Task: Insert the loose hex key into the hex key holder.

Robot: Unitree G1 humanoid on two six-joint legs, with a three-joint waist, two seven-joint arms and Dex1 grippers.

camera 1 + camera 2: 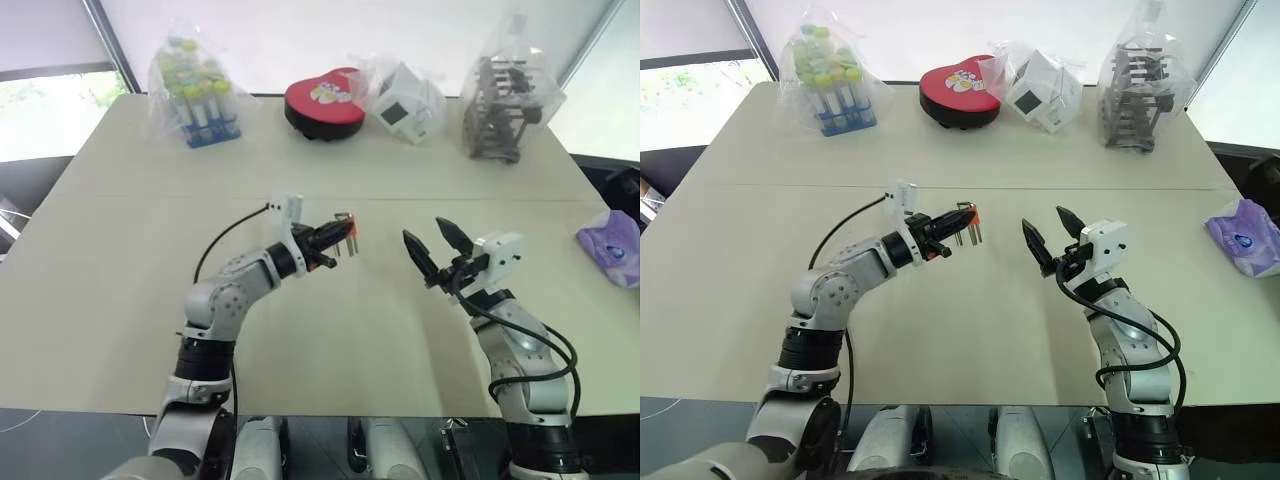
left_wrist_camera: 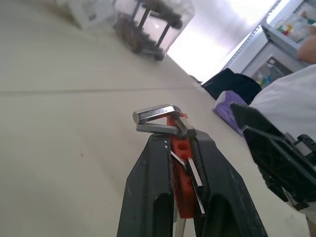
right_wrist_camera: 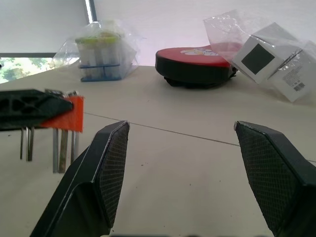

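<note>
The hex key holder [image 1: 347, 232] is up in the air above the middle of the big pale table [image 1: 120, 300], pinched tight between the two black fingers of the left gripper [image 1: 335, 243]. Its metal keys hang down like little prongs. I cannot pick out the loose hex key by itself.

The right gripper [image 1: 432, 245] is just to the right of it, not touching, with its fingers spread wide apart and nothing between them.

The table has a thin line running across it, left to right. The near half is bare, so there is lots of room to move. Along the far edge sit a bag of tubes [image 1: 197, 90], a red heart-shaped box [image 1: 325, 103], a bagged white cube [image 1: 408, 100] and a bagged dark rack [image 1: 503, 100]. A purple pack [image 1: 612, 248] lies at the right edge.

The left wrist view shows the bent key ends [image 2: 158, 117] sticking out of the orange block — the head views are too small for that.
</note>
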